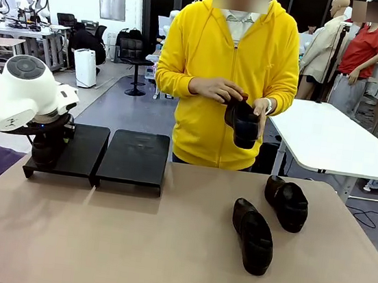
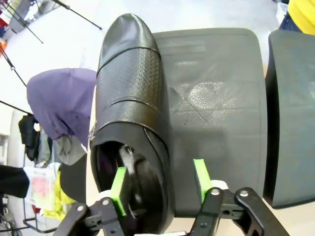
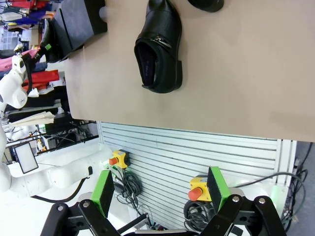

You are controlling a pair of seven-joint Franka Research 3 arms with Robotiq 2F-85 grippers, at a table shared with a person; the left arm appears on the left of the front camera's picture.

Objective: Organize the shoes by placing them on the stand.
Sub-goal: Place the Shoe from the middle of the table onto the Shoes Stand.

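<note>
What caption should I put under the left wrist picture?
Left gripper open around the side of a black shoe on the stand.

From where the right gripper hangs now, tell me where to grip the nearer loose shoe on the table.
Take the nearer shoe by the side wall of its heel opening, from above, one finger inside, one outside. It sits sole down, opening up, apart from the other shoe, so that thin rim is likely the easiest edge to pinch.
</note>
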